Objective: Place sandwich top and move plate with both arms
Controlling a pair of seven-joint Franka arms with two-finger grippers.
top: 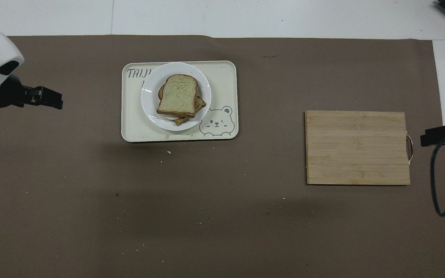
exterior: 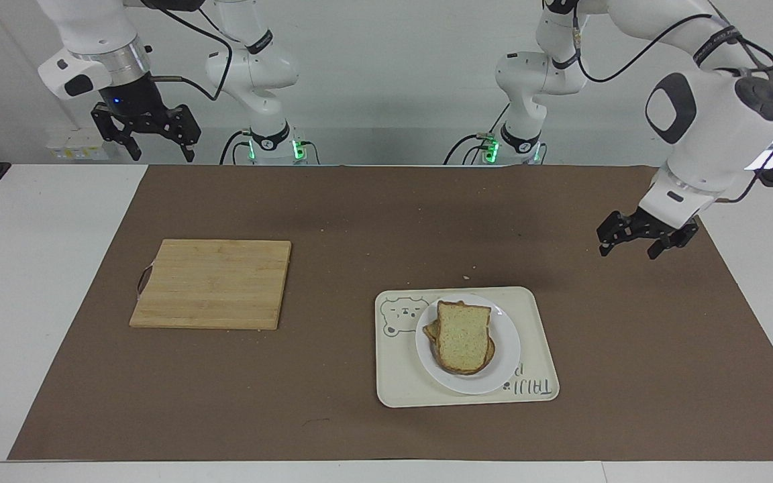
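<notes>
The sandwich top (exterior: 461,335) (top: 178,94) lies on darker slices stacked on the white plate (exterior: 506,350) (top: 149,106). The plate rests on a cream bear-print tray (exterior: 400,382) (top: 222,77). My left gripper (exterior: 629,249) (top: 54,101) hangs open and empty over the brown mat, well clear of the tray, toward the left arm's end of the table. My right gripper (exterior: 162,153) (top: 425,139) waits open and empty, raised at the right arm's end, over the table just past the cutting board's handle.
A bamboo cutting board (exterior: 212,283) (top: 357,146) with a small handle lies on the brown mat (exterior: 359,221) toward the right arm's end. Crumbs dot the mat near the tray. A black cable (top: 439,185) hangs from the right arm.
</notes>
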